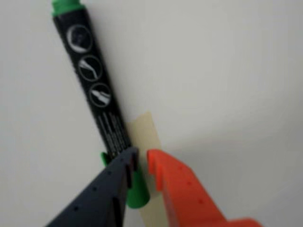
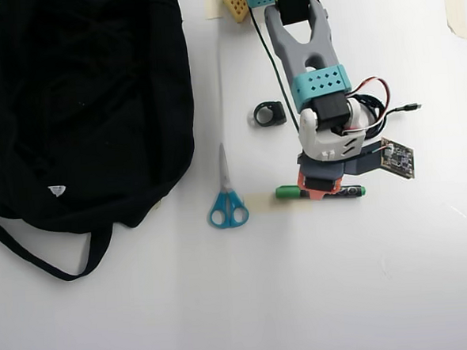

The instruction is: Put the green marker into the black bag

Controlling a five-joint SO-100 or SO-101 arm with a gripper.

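- My pincer (image 1: 142,163) is down at the white worktop (image 1: 227,71), its dark finger (image 1: 102,196) and orange finger (image 1: 182,187) slightly parted around the green marker (image 1: 92,80), not yet clamped on it
- In the wrist view the marker's capped end (image 1: 137,191) sits in the gap between the fingers, and the dark barrel runs away from the pincer to its green far end
- A strip of pale tape (image 1: 144,130) lies just ahead of the orange finger
- From overhead, the marker (image 2: 286,192) lies flat under the pincer (image 2: 320,187)
- Blue-handled scissors (image 2: 226,199) lie near on the pincer's left in that view, and the black bag (image 2: 78,97) lies well beyond them
- A small black ring-shaped piece (image 2: 269,113) lies beside the arm
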